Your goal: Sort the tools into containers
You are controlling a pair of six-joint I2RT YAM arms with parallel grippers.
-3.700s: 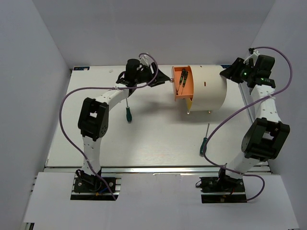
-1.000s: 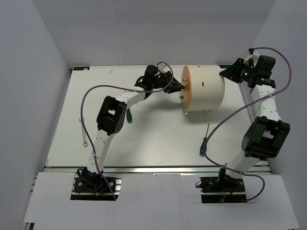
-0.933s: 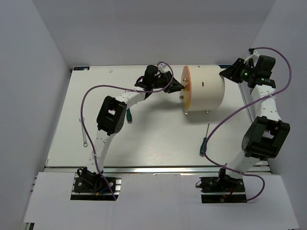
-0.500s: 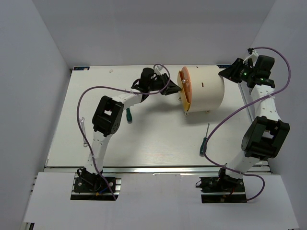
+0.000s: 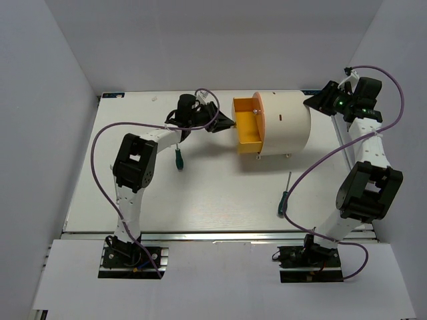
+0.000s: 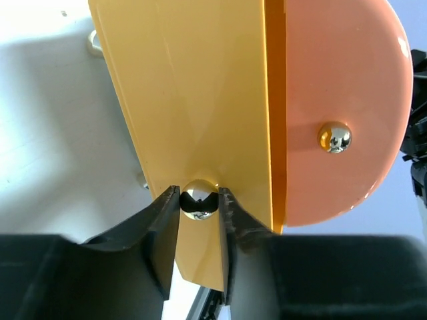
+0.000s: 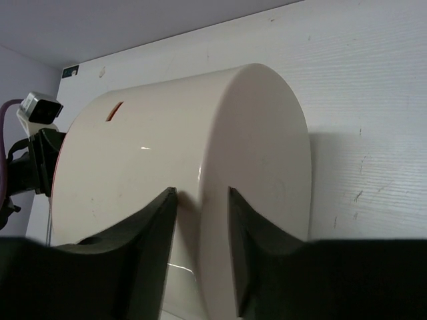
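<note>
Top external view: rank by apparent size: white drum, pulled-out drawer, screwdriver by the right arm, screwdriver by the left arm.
1. white drum
2. pulled-out drawer
3. screwdriver by the right arm and screwdriver by the left arm: not ranked, the second is partly hidden.

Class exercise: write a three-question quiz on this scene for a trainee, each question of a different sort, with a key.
1. True or false: the left end effector is closed on the yellow drawer's brass knob.
2. The right end effector straddles: A) the white drum's rear rim; B) a wrench; C) a loose bolt.
3. How many screwdrivers lie on the table in the top view?

Key: 1 true; 2 A; 3 two.
</note>
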